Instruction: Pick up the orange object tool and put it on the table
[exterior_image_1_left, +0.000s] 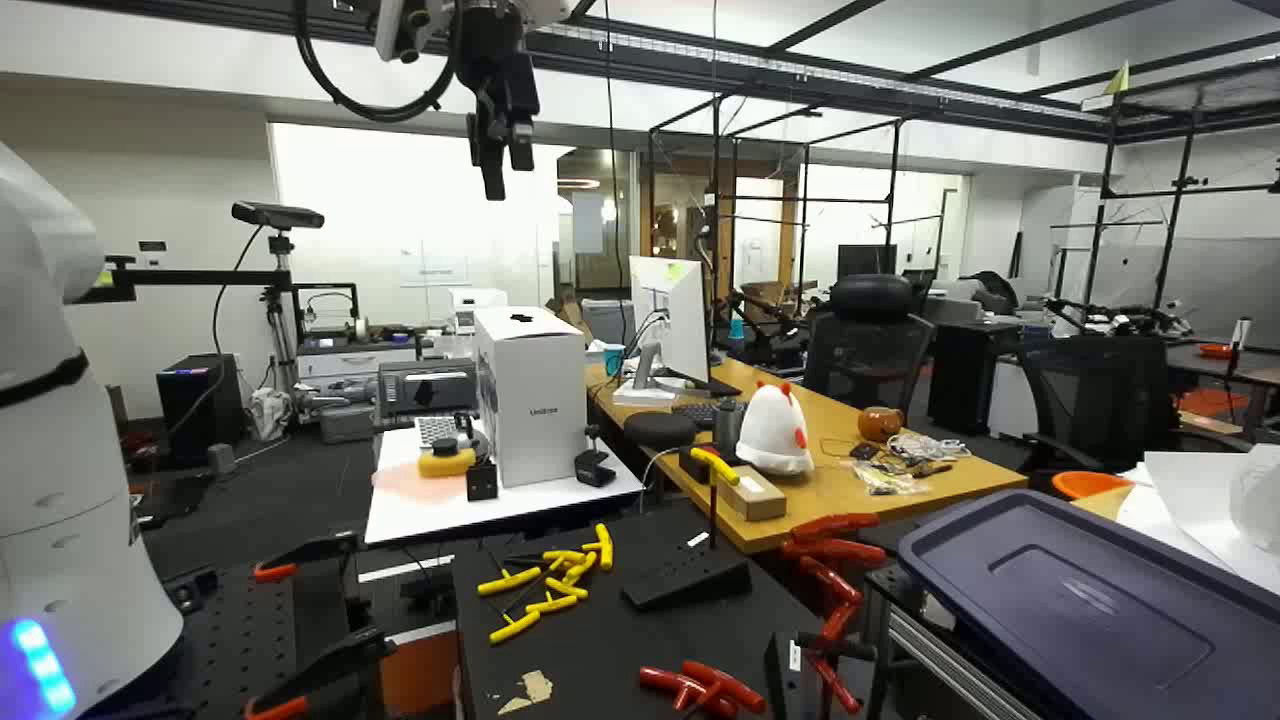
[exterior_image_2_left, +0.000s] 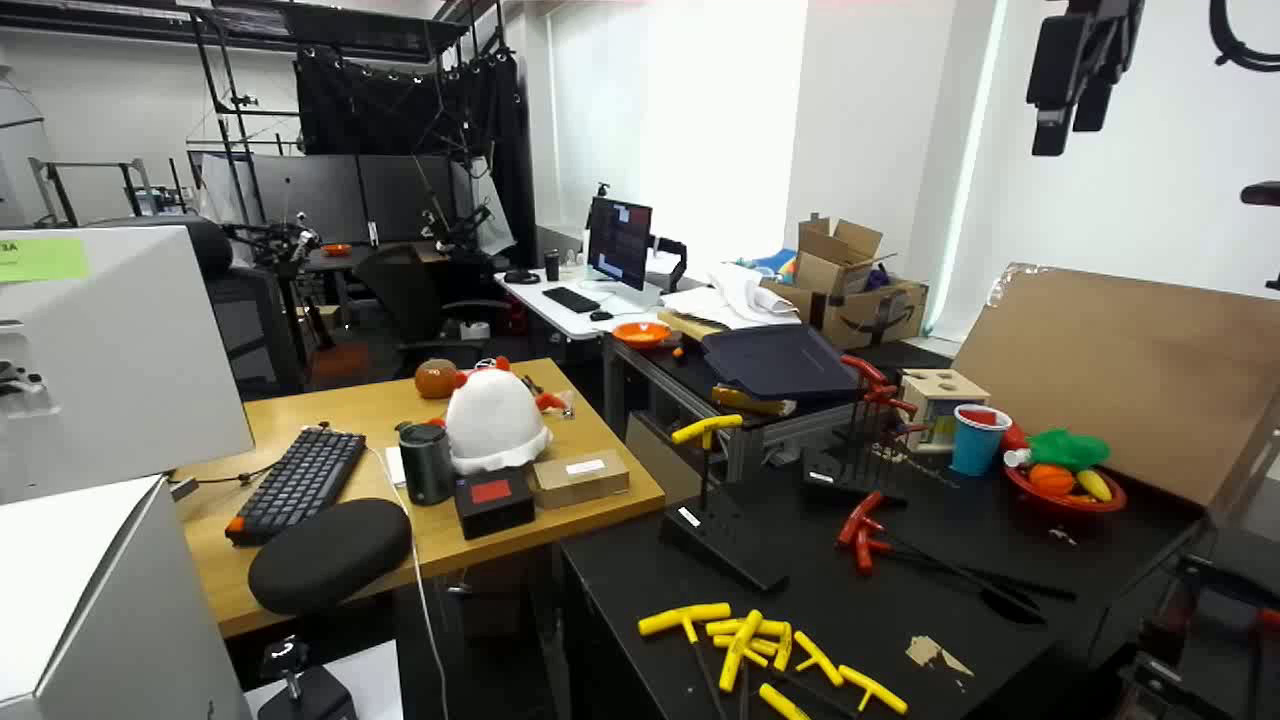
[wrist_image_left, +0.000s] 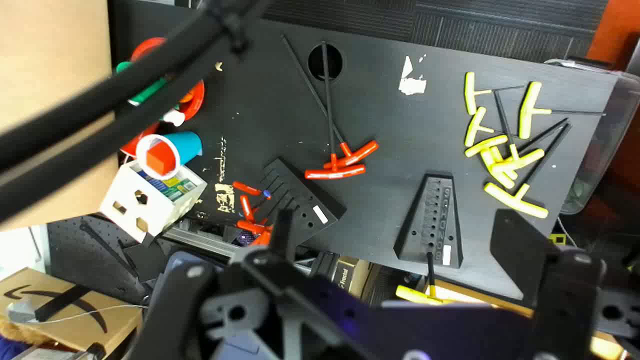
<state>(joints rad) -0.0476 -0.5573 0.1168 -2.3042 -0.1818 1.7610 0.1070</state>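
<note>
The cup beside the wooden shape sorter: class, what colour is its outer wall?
The cup is blue outside, clearest in an exterior view.

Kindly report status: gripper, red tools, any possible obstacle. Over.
Gripper open, holding nothing, high up. Two red tools lying crossed, ungripped. Possible obstacle: one holder close beside them.

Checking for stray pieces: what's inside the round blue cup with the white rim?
A red blocky object sits in the blue cup; the bottom and anything beneath are covered.
</note>
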